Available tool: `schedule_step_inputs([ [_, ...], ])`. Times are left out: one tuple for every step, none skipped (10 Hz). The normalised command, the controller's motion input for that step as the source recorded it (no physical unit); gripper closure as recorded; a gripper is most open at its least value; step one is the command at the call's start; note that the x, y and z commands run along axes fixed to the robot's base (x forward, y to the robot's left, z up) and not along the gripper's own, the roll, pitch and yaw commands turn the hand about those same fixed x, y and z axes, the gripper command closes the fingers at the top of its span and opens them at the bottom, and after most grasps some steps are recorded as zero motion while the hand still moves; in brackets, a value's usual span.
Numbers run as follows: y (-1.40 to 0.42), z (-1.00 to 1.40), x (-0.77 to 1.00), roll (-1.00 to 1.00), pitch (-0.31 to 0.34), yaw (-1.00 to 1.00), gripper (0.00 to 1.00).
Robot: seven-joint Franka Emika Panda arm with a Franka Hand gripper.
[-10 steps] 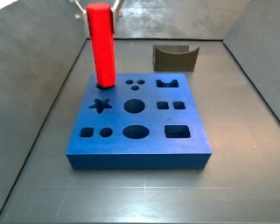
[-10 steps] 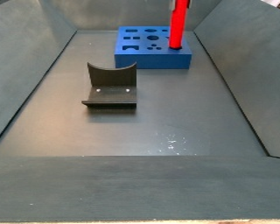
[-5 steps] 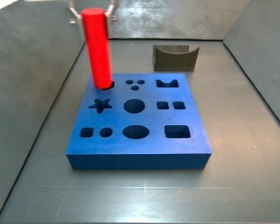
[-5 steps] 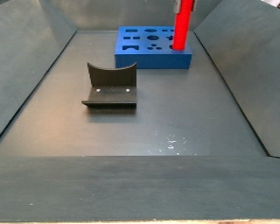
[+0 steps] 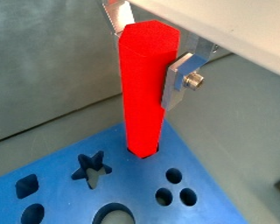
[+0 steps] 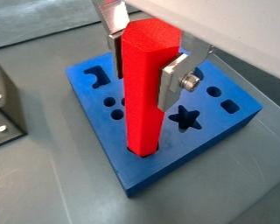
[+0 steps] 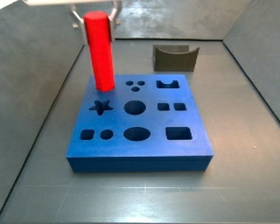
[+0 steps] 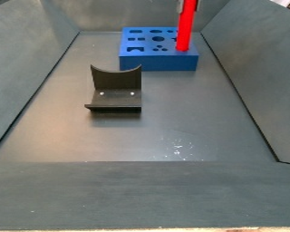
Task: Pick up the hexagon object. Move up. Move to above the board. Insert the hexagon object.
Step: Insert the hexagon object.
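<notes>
Hexagon object (image 6: 147,87) upright w/ its foot in a corner hole of the board (image 6: 230,125); gripper (image 6: 140,54) plates flank its top, contact unclear; risk: facets misaligned, peg jams or tilts

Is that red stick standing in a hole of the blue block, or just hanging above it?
In: the hexagon object stands upright, its lower end sunk in a corner hole of the board, with the gripper at its top.

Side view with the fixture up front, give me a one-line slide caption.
Red hexagon peg standing in the blue board at the far end, fixture in the foreground, gripper partly in frame.
</notes>
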Motion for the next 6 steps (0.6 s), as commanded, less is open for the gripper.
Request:
schedule_step_inputs([
  [0.0,-0.03,0.0,0.0,0.0,0.0,1.0],
  [0.13,-0.13,0.03,0.0,0.006,0.0,1.0],
  [0.0,-0.01,0.0,0.0,-0.004,0.0,1.0],
  [0.37,-0.34,0.0,0.21,0.0,0.0,1.0],
  [0.09,0.0,0.0,0.0,0.0,0.07,1.0],
  [-0.05,-0.19,0.0,0.12,0.0,0.01,1.0],
])
